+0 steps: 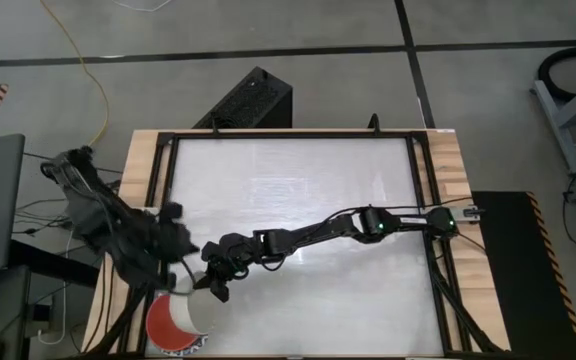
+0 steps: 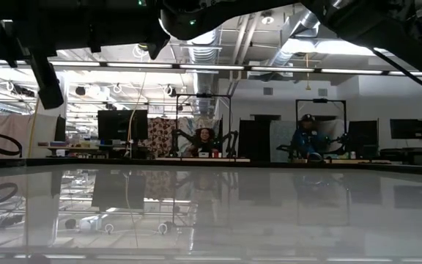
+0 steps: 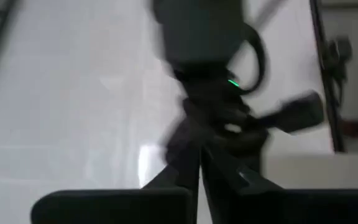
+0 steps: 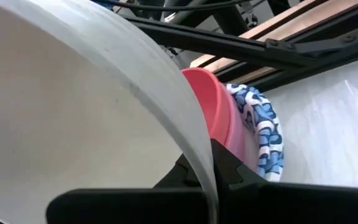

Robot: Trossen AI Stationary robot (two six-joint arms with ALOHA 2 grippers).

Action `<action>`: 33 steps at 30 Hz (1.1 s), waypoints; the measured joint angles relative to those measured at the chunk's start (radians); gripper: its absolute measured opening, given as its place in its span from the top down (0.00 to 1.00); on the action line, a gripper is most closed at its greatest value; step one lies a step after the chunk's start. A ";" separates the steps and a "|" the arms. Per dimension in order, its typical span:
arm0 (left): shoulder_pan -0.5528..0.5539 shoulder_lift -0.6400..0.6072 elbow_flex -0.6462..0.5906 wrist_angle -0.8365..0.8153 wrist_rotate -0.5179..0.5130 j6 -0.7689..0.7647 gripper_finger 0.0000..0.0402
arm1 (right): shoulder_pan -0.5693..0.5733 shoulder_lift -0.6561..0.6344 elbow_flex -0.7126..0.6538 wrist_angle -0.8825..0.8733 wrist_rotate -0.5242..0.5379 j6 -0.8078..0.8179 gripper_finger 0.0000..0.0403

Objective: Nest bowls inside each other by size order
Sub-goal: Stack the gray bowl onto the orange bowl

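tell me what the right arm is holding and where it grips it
The right gripper holds the cream-white bowl by its rim, jaws pinching the wall's edge, above the red bowl.

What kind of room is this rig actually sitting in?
Most likely a robotics lab or open workshop. The low view shows exposed ceiling ducts and strip lights, monitors on benches, and a seated person at another workstation. The high view shows a bare concrete floor around the table.

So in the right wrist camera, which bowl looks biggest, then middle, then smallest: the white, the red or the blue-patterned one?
1. white bowl, filling most of the picture
2. red bowl
3. blue-patterned bowl, only its rim showing

The white one sits in the right end effector, nearest the camera, so real sizes are unsure.
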 joint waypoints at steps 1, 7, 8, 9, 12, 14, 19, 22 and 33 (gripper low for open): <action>-0.004 0.021 0.000 0.004 0.028 -0.006 0.99 | -0.001 0.000 0.000 0.000 0.000 0.001 0.97; -0.064 0.117 0.046 0.034 0.096 -0.024 1.00 | 0.000 0.000 0.000 -0.001 -0.001 0.001 0.97; -0.080 0.132 0.064 0.032 0.091 -0.029 1.00 | 0.000 0.000 0.000 -0.001 -0.001 0.001 0.97; -0.098 0.145 0.086 0.025 0.081 -0.037 1.00 | 0.000 0.000 0.000 -0.001 -0.001 0.001 0.97; -0.149 0.179 0.167 -0.013 0.024 -0.072 1.00 | 0.000 0.000 0.000 -0.002 -0.001 0.001 0.97; -0.178 0.195 0.198 -0.013 -0.009 -0.096 1.00 | -0.001 -0.001 0.000 -0.002 -0.001 -0.004 0.97; -0.189 0.261 0.203 -0.019 0.073 -0.098 1.00 | -0.005 -0.001 0.000 -0.002 -0.001 -0.004 0.97; -0.188 0.306 0.202 -0.046 0.113 -0.090 1.00 | -0.005 -0.001 0.001 -0.005 -0.003 -0.004 0.97; -0.192 0.310 0.203 -0.066 0.230 -0.239 1.00 | 0.012 0.000 0.000 0.013 -0.023 -0.021 0.93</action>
